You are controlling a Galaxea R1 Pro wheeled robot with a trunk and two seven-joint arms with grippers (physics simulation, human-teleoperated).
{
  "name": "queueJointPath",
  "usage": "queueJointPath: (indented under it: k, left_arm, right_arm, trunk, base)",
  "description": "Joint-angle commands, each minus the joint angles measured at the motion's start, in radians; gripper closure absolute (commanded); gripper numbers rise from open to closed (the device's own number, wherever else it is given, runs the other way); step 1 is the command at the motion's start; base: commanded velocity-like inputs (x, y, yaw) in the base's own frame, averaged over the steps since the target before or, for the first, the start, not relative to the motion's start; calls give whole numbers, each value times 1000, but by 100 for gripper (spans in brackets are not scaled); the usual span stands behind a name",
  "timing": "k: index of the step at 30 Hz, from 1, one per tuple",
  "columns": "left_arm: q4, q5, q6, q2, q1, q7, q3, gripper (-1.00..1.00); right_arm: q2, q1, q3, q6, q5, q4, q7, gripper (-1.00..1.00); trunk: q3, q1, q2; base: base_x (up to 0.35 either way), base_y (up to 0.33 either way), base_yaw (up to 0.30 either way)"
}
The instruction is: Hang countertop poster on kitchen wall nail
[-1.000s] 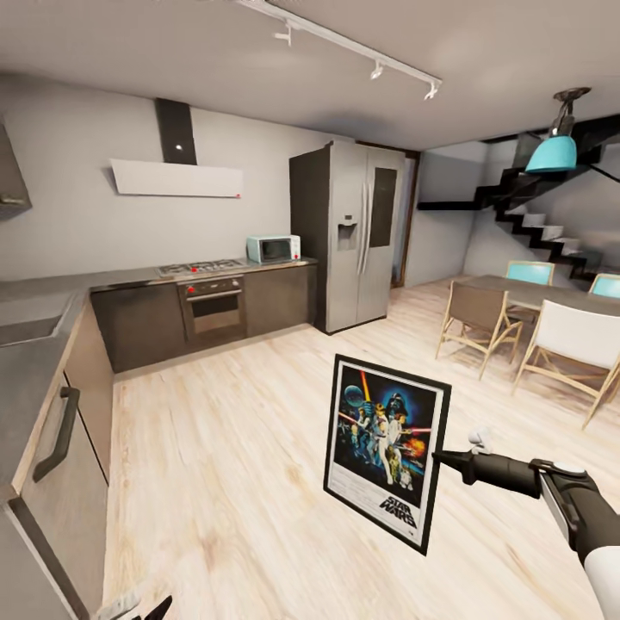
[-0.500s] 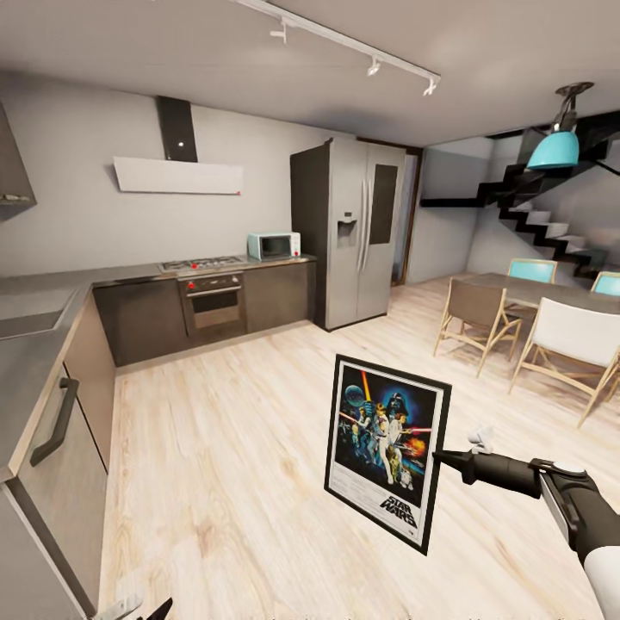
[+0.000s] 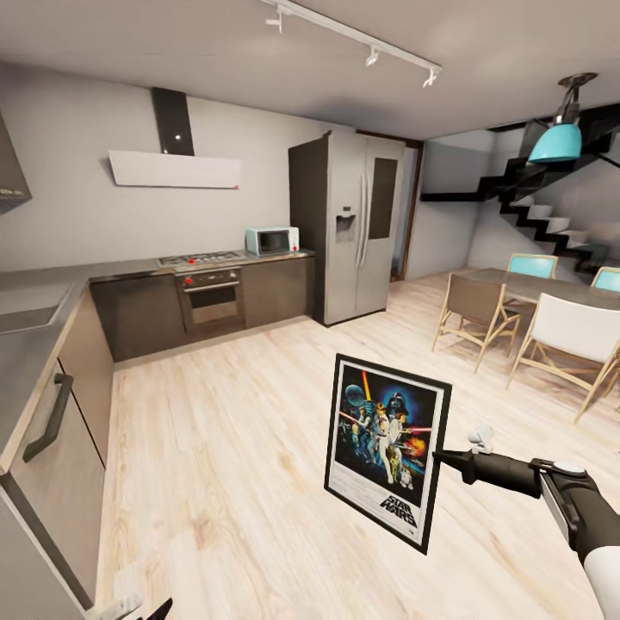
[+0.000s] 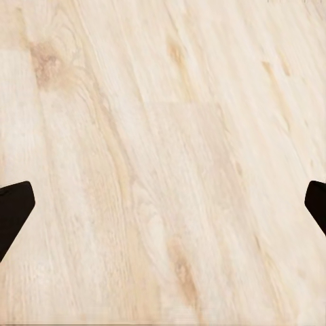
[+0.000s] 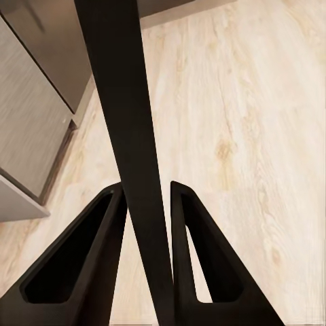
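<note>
View has swung slightly since a second ago; poster [image 3: 387,451] unchanged, upright over the floor [image 3: 224,448], right end effector [image 3: 441,456] clamped on its edge, left end effector [image 4: 163,204] apart—transit toward kitchen wall, likely.

Pale wood plank floor [image 3: 258,448] and long grey metallic kitchen countertop [image 3: 34,344] carrying the room's things.

The floor is bearing the dark grey base cabinets [image 3: 146,314], the tall grey double-door fridge [image 3: 349,228] and the pale-framed dining chairs [image 3: 469,314]. The countertop is running along the wall, with a teal microwave [image 3: 272,240] sitting on it just beside a gas hob [image 3: 200,257] with red knobs.
</note>
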Motion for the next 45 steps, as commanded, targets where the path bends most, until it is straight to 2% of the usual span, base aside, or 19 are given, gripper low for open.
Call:
queueJointPath:
  k: [1,9,18,26,45]
  left_arm:
    - [1,2,-5,0,-1,-2,-1,-100]
    - [1,1,-5,0,0,-2,-1,-100]
    - [1,3,-4,0,0,-2,-1,-100]
    - [1,3,-5,0,1,-1,-1,-100]
    - [1,3,-5,0,4,-1,-1,-100]
  right_arm:
    - [1,-1,-5,11,4,-1,8,100]
    - [2,0,-4,7,5,-1,6,100]
    - [2,0,-3,8,4,-1,-52,100]
    - [8,0,-3,8,5,-1,-62,100]
    - [25,0,-2,6,5,-1,-79,100]
  trunk:
    - [-1,0,-1]
    - [-2,0,-1]
    - [-2,0,-1]
    - [-2,0,-1]
    - [-2,0,-1]
  base:
    - [-48,-241,28]
    - [-50,-205,195]
    - [-5,-22,282]
    - [-4,-2,270]
    - [-197,-157,75]
